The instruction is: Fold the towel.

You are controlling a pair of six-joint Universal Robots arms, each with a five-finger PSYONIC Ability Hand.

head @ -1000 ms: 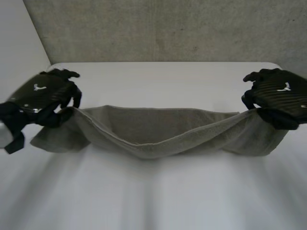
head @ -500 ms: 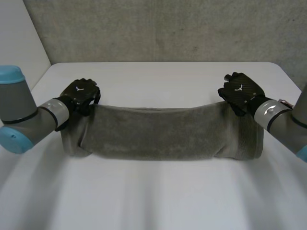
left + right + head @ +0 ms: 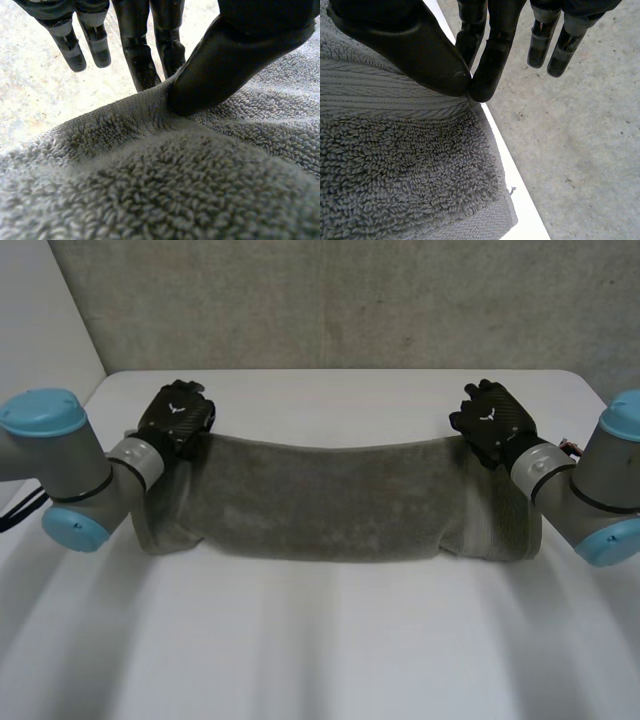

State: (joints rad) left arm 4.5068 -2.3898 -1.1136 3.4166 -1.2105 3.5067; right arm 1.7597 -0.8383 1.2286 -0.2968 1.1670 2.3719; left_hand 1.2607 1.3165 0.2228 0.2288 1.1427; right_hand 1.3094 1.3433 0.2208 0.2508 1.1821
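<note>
Bench: the white bench lies bare on the far side of both hands.
Towel: the grey towel lies as a long doubled band across the bench, spanning from one hand to the other. Its near fold is below the wrists and its far edge is at the fingertips.
Left hand: the left hand is at the towel's far corner on its own side. In the wrist view the thumb nips the towel's edge against one finger, and the other fingers hang straight beside it.
Right hand: the right hand is at the opposite far corner. Its thumb and one finger meet on the hem in a tight pinch, with the remaining fingers straight.
Step in hand: laying the top layer over the lower one looks almost finished.
Doing it well: lower both corners together and keep the cloth taut between the hands so the far edge lands straight. Match it to the layer underneath before letting go, since some of that layer pokes out below the right wrist. Then lift the hands straight up so they do not drag the corners.
Beyond: a rough grey wall stands past the fingertips.
In the way: nothing lies on the bench near either hand. The bench's edge runs close beside the right hand's corner, so the towel could slip over it there.
</note>
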